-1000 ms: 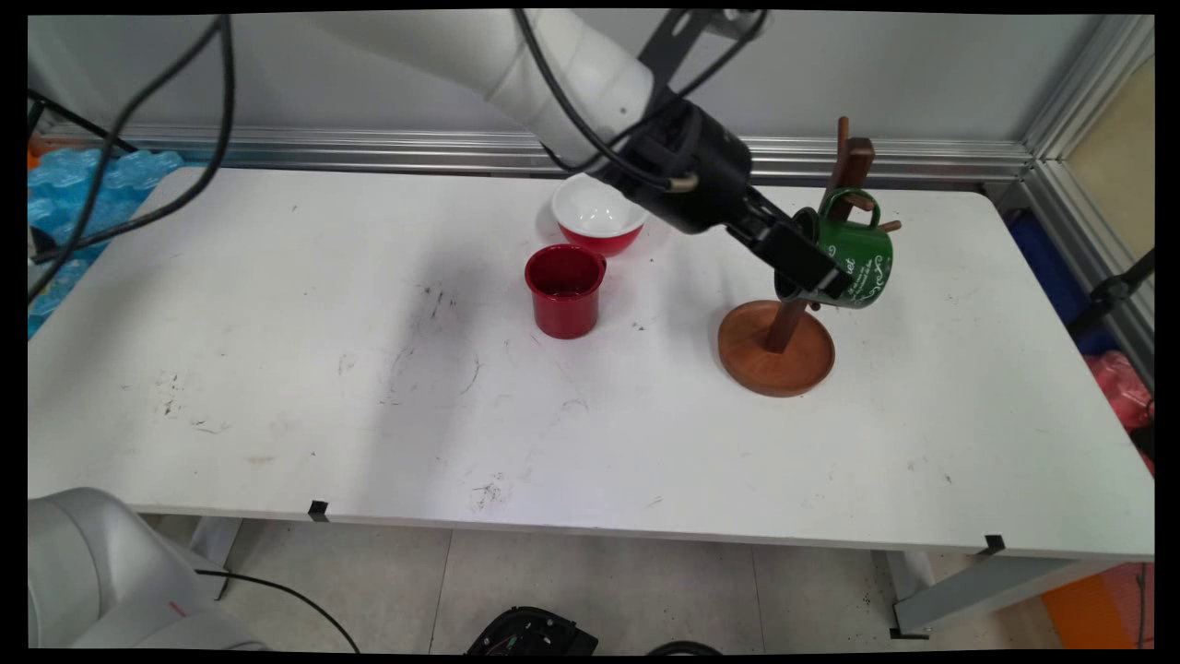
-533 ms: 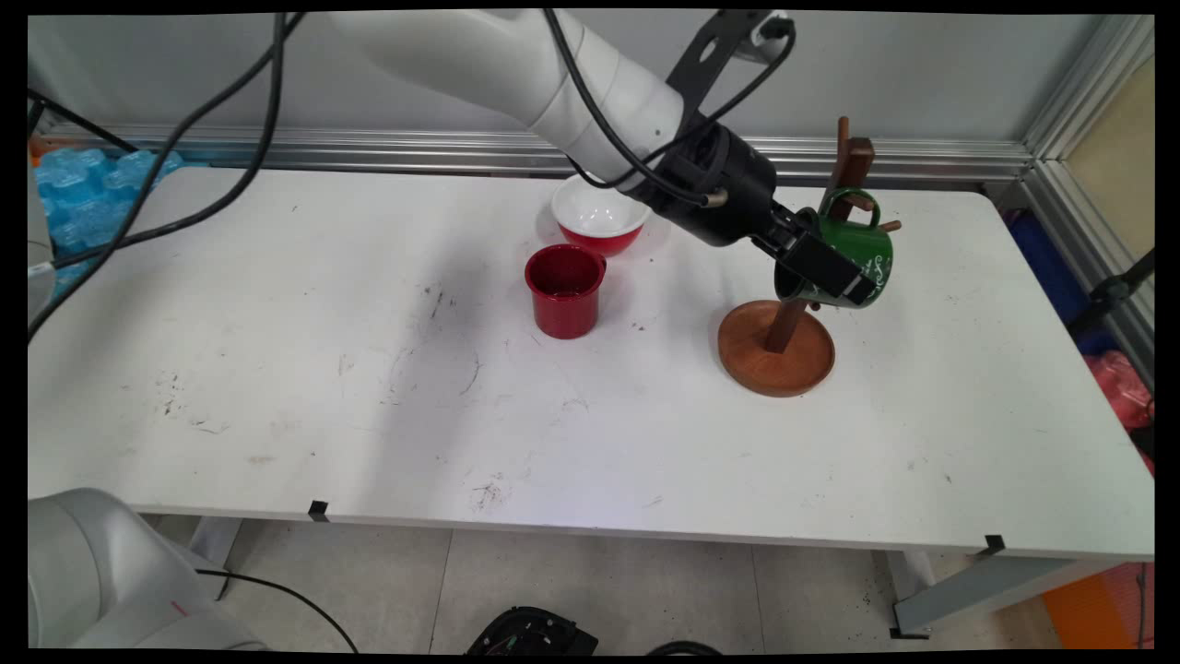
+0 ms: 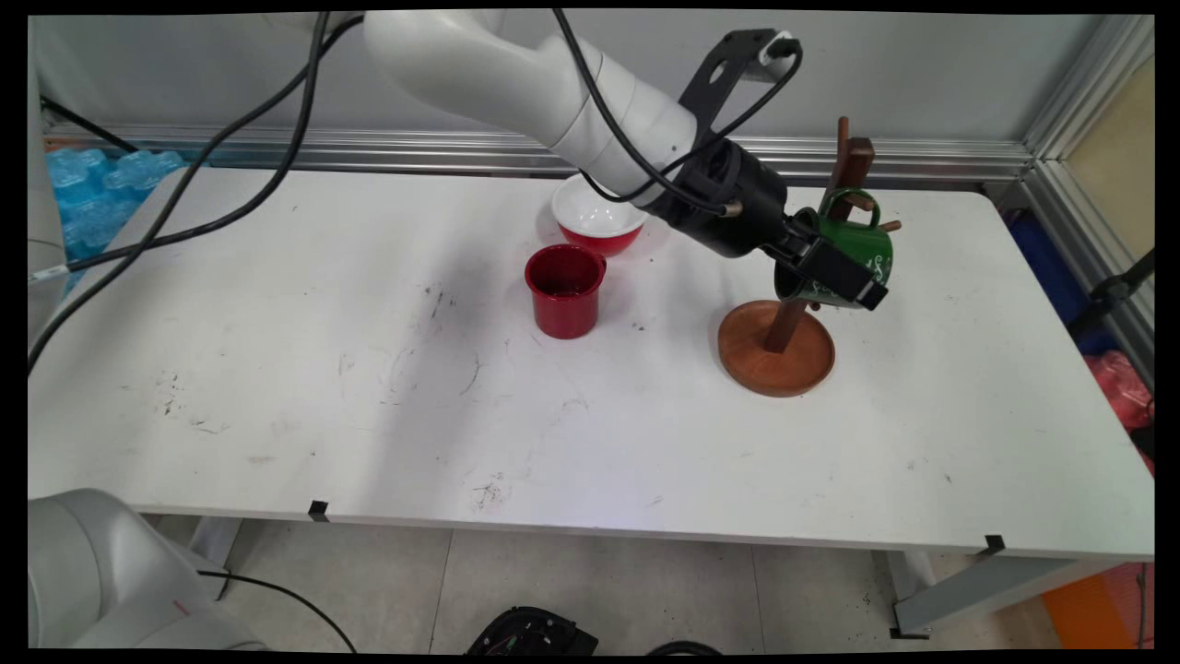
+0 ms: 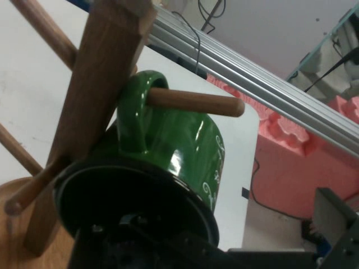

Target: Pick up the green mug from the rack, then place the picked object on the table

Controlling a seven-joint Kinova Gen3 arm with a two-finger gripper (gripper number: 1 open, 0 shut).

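A green mug with white lettering hangs by its handle on a peg of the wooden mug tree at the table's right back. My gripper is at the mug's mouth, open. One black finger lies across the outside of the mug's near wall, and the other is hidden behind or inside the mug. In the hand view the green mug fills the middle with its dark mouth towards me. The tree's post stands to its left, and an outer finger stands clear of the mug's wall.
A red cup stands upright left of the mug tree. Behind it sits a bowl, red outside and white inside, partly under the arm. Black cables hang over the table's left back. An aluminium rail runs along the back edge.
The gripper has slid to the right along the green mug, its near finger now reaching further across the wall. The mug itself has stayed on its peg.
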